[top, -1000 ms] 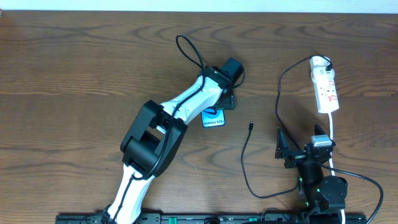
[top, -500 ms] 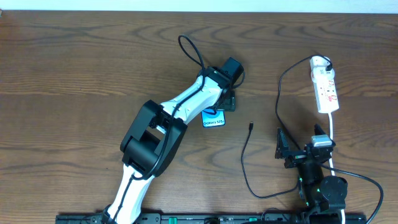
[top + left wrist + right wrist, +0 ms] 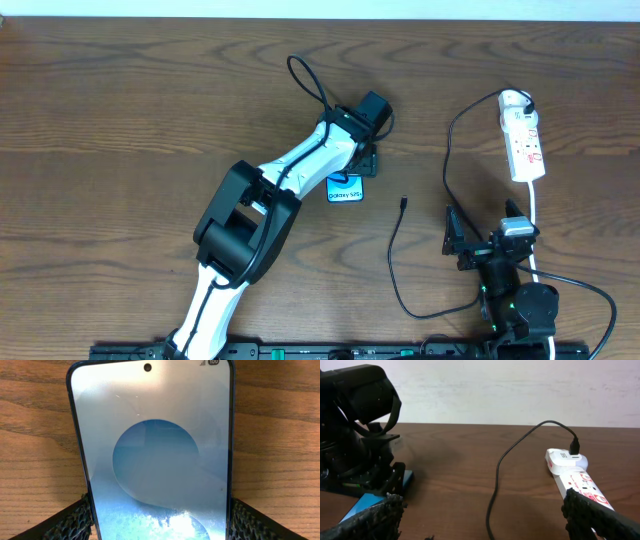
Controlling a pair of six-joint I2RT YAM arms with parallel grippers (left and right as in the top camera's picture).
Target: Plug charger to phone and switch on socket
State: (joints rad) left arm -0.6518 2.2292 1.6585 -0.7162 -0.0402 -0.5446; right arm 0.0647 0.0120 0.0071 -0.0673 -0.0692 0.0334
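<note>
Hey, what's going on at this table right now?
The left gripper is down over the Galaxy phone, its fingers straddling the phone's sides; a firm grip isn't clear. The charger is plugged into the power strip, but its connector tip lies loose on the table, apart from the phone. The right gripper sits open near the cable, holding nothing.

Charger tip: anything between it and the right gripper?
Nothing visible. Only bare table separates the open right gripper from the charger tip. The cable behind the tip loops off toward the near table edge, and the phone lies further left, beyond the tip.
</note>
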